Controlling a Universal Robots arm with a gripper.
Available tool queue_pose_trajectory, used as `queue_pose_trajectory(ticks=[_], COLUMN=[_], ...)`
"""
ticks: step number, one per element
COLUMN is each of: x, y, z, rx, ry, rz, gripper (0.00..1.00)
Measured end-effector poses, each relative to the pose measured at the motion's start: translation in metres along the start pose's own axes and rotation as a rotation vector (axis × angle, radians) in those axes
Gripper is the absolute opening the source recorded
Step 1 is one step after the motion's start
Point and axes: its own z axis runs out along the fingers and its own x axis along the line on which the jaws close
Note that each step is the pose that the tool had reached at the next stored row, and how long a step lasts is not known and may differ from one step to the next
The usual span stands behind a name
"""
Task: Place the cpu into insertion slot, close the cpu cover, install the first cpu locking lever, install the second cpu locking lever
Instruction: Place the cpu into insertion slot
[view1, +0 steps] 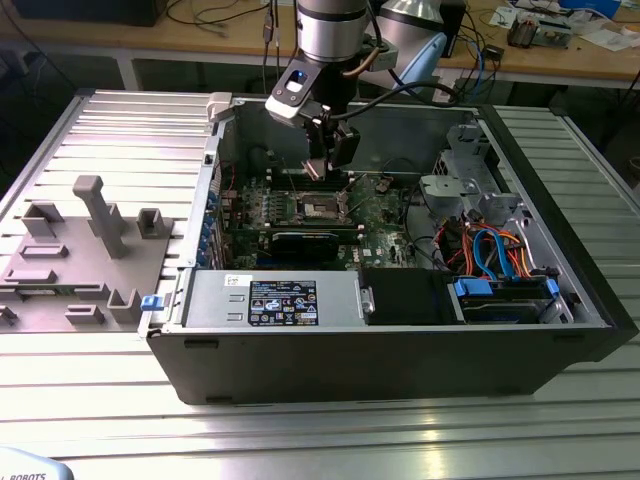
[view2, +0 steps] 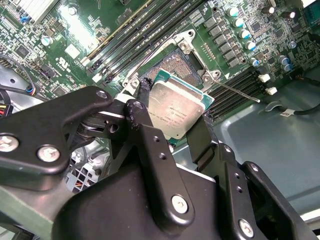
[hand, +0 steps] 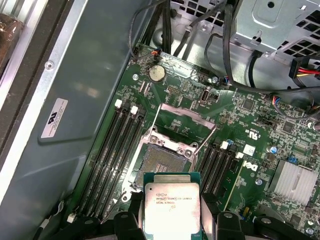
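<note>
A: Checking the hold: the fingers (view2: 150, 135) are clamped on two opposite edges of the cpu (hand: 171, 207). It hangs above the insertion slot (hand: 160, 165), not yet seated.

B: Likely fault?

A: A tilted or rotated chip (corners off square to the slot) could bend the slot's contacts. The cpu cover (hand: 182, 120) stands open.

Exterior view: raised, set back, facing down into the computer case (view1: 400, 370).
Both wrist views: close, sharing the insertion slot (hand: 159, 162).
</note>
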Motion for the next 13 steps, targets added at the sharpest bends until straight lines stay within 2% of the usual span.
queue_pose_trajectory(ticks=[13], x=[0.0001], y=[-0.0002], z=[0.0002], rx=[0.0003], ry=[-0.0006], rz=[0.02], gripper=[0.55])
